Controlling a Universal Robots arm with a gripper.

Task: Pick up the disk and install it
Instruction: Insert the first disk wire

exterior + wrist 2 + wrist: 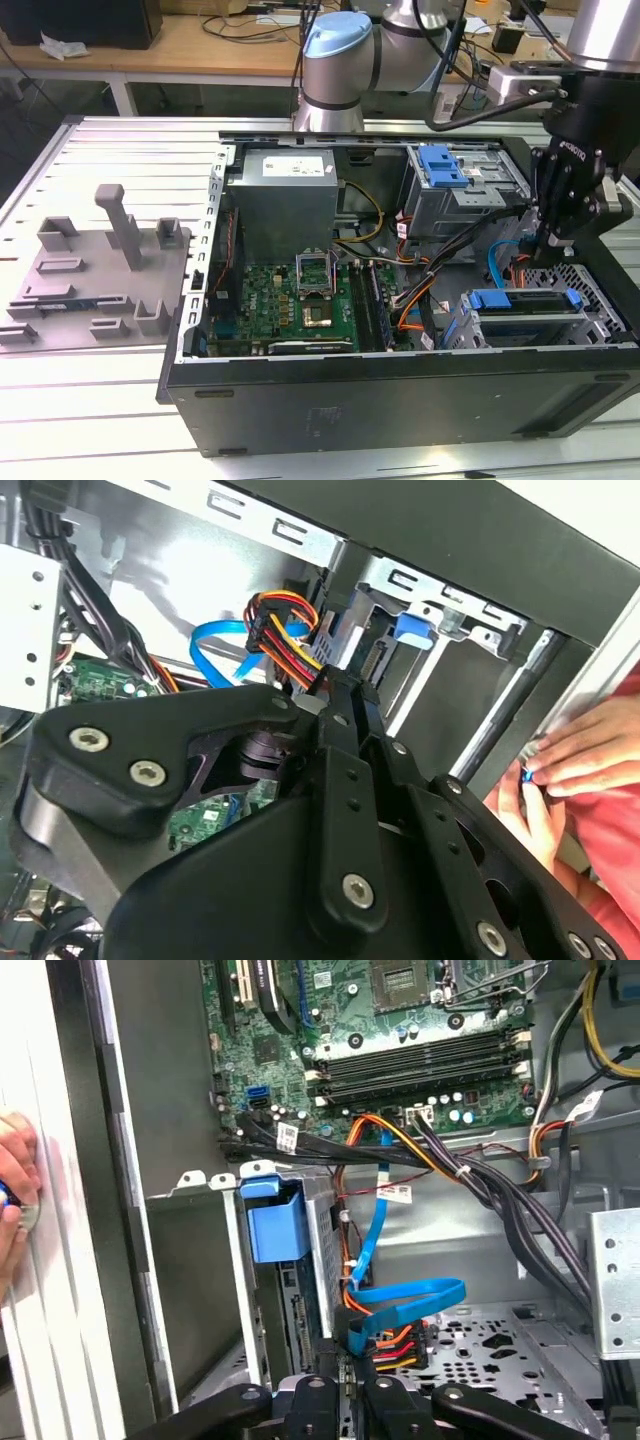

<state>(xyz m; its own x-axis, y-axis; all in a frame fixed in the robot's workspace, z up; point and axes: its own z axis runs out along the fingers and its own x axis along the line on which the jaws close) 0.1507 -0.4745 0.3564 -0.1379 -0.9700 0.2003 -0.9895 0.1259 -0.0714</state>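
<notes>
The disk [522, 300], a silver-grey drive in a bright blue carrier, sits inside the drive cage at the case's front corner, on the exterior view's right. Its blue carrier end [272, 1222] stands up out of the cage in the first wrist view and shows as a blue tab [412, 630] in the second. My black gripper [548, 245] hangs just above the cage's rear end, beside the blue data cable and the orange-yellow power plug. The fingers [336, 720] lie close together with nothing visible between them; the gripper [345, 1390] reaches the disk's connector end.
The open computer case [400, 390] holds a green motherboard [300, 300], a power supply [285, 195], cable bundles and a second cage with a blue latch [440, 165]. A person's hands hold a small blue thing beyond the case's outer edge. A grey fixture [95, 275] stands on the exterior view's left.
</notes>
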